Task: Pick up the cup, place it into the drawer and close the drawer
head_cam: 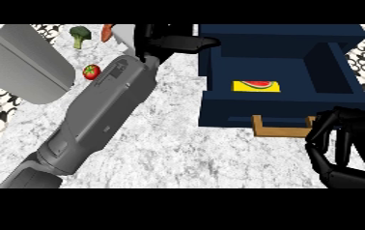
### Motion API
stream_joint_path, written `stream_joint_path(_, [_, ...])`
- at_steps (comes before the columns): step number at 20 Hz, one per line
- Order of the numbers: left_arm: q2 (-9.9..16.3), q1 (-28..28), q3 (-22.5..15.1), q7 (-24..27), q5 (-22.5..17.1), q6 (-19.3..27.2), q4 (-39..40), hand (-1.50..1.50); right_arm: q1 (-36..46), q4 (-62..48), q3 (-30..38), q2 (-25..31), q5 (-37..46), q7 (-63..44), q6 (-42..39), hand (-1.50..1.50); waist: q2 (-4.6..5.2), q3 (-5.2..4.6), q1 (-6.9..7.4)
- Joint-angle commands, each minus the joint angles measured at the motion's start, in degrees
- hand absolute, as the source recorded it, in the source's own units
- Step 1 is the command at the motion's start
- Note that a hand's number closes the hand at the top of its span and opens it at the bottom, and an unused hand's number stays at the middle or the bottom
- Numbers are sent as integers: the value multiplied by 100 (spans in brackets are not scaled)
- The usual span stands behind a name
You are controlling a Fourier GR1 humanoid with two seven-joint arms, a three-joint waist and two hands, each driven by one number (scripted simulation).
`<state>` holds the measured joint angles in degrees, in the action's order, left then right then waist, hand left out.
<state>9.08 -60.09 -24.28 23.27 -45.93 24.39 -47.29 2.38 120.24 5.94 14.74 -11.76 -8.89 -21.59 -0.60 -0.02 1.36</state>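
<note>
Left hand (167, 43) is empty at the far edge of the bench (178, 147), beside the open drawer (274, 69). Right hand (335, 147) is at the drawer handle with fingers curled. Push the drawer closed with the cup inside.

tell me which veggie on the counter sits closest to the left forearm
The small red tomato, right beside the grey left forearm. The green broccoli floret and the orange carrot lie farther back, toward the counter's far edge.
</note>
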Motion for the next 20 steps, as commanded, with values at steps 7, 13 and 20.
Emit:
stream_joint_path(7, [1419,2285,179,-643,-137,-90,-2689,-150,-51,-44,-436,32,1099,-304,92,150,7,-1,60])
stream_joint_path(13, [1850,3388,472,-521,-303,-658,-3350,-150,-76,-841,-764,361,2554,930,-52,150,38,5,58])
stream_joint_path(20, [2274,4111,859,-389,-364,-1214,-3520,-150,350,-1723,-1848,406,4584,1496,653,150,61,4,12])
